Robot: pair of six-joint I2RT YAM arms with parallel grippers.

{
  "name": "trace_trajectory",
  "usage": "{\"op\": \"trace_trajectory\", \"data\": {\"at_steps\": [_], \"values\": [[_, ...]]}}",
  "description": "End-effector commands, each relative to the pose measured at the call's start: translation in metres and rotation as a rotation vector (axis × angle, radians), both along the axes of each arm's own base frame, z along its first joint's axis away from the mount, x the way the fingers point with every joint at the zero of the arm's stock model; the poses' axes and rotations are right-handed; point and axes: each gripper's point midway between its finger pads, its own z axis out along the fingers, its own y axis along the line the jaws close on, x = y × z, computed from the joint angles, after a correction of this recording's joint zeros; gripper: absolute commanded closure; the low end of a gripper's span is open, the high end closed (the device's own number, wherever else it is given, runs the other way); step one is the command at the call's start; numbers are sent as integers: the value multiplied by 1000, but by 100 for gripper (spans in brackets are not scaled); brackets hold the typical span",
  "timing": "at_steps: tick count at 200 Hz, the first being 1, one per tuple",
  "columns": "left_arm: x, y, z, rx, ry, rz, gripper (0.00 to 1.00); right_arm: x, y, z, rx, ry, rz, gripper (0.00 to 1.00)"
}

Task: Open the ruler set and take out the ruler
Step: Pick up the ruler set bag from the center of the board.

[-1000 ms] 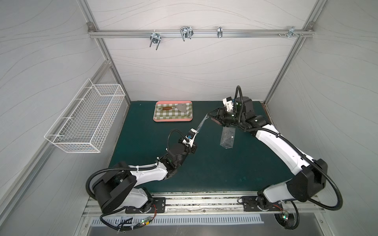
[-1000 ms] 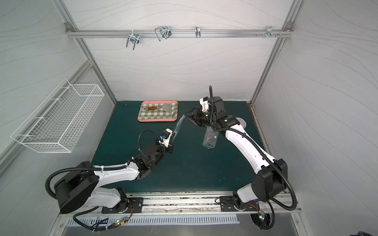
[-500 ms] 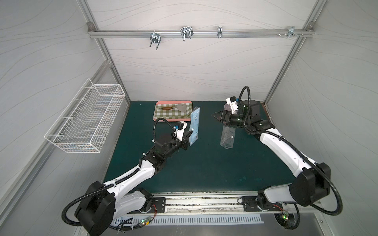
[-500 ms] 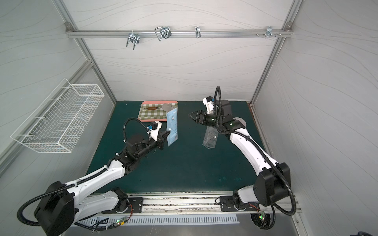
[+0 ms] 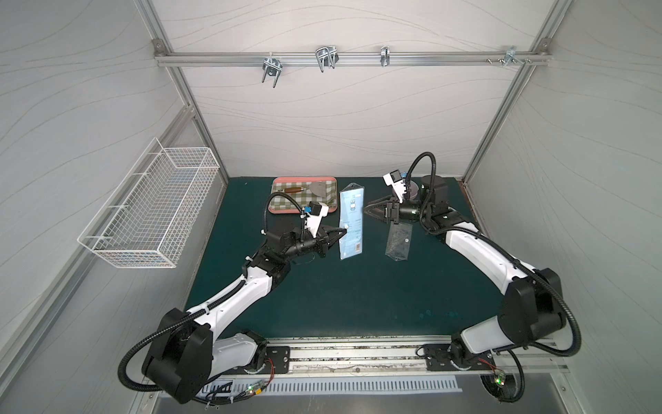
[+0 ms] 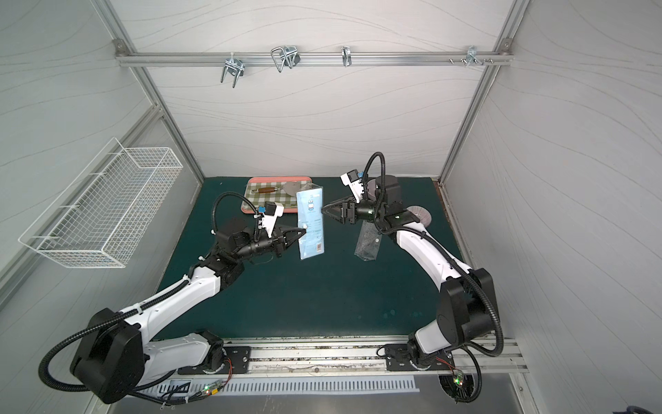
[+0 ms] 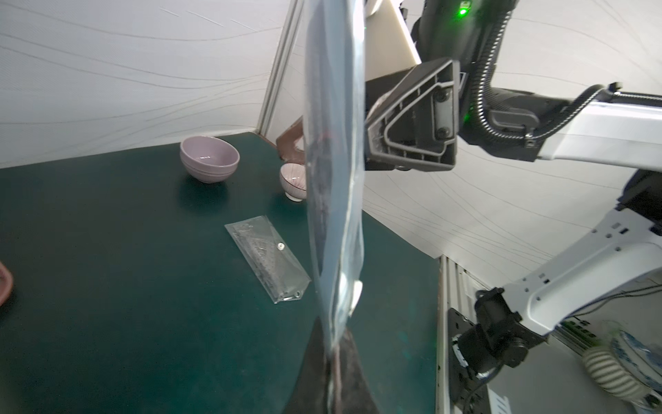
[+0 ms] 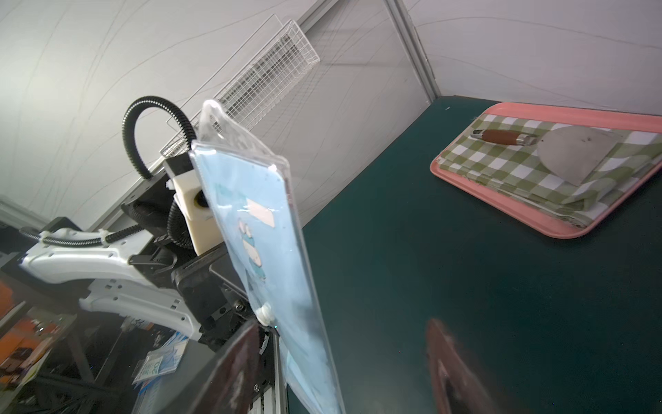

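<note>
The ruler set (image 5: 351,222) (image 6: 311,222) is a flat light-blue pouch with a white snap, held upright above the green mat. My left gripper (image 5: 344,232) (image 6: 304,231) (image 7: 331,358) is shut on the pouch's left edge near the snap. In the left wrist view the pouch (image 7: 333,143) shows edge-on. My right gripper (image 5: 366,210) (image 6: 324,209) (image 8: 344,322) stands open at the pouch's right edge. In the right wrist view the pouch (image 8: 265,258) runs between the spread fingers, closer to one of them. The ruler itself is hidden inside.
A clear pouch of drawing tools (image 5: 397,242) (image 7: 267,258) lies on the mat under the right arm. Two bowls (image 7: 209,159) (image 7: 293,181) stand at the back right. A pink tray (image 5: 304,178) (image 8: 501,218) with checked cloth and spatula (image 8: 573,150) sits behind. A wire basket (image 5: 154,215) hangs left.
The right gripper let go of the pouch's top and opened wider. The left arm raised the pouch, turned it upright and carried it right, up to the right gripper's open fingers.
</note>
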Motion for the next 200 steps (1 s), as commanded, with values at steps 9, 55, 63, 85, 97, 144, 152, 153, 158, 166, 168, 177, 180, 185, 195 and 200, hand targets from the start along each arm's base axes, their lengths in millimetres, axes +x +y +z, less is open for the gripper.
{"op": "trace_trajectory", "data": {"at_steps": [9,55,63,85,97,144,152,153,158,166,168,177,180,185,195,200], "values": [[-1,-7,43,-131,-45,-93,100,-14,7,5,40,-68,97,28],[12,-11,38,-149,10,-89,100,-26,13,-1,33,-57,134,33],[14,-11,38,-151,16,-87,100,-28,14,-4,33,-51,142,34],[18,-12,37,-153,27,-81,100,-31,20,-11,35,-21,167,37],[20,-13,37,-154,34,-79,100,-31,23,-13,41,-12,173,39],[28,-16,29,-153,79,-73,100,-30,28,-13,64,3,187,52],[29,-17,28,-153,85,-76,100,-29,28,-13,64,3,186,52],[29,-17,28,-153,87,-77,100,-29,28,-13,64,3,186,52],[29,-17,27,-154,88,-78,100,-29,28,-13,65,1,184,53],[30,-17,26,-152,92,-76,100,-29,28,-12,65,-1,178,55],[30,-17,26,-152,92,-76,100,-29,28,-11,66,-4,179,57],[31,-16,24,-150,100,-73,100,-29,28,-10,68,-8,178,59],[31,-16,23,-150,102,-74,100,-30,28,-9,69,-7,180,60],[32,-16,22,-149,103,-70,100,-30,27,-9,69,-7,178,62],[32,-15,21,-150,108,-66,100,-30,27,-7,70,-8,181,66],[33,-14,21,-149,109,-64,100,-31,27,-6,70,-9,182,68]]}}
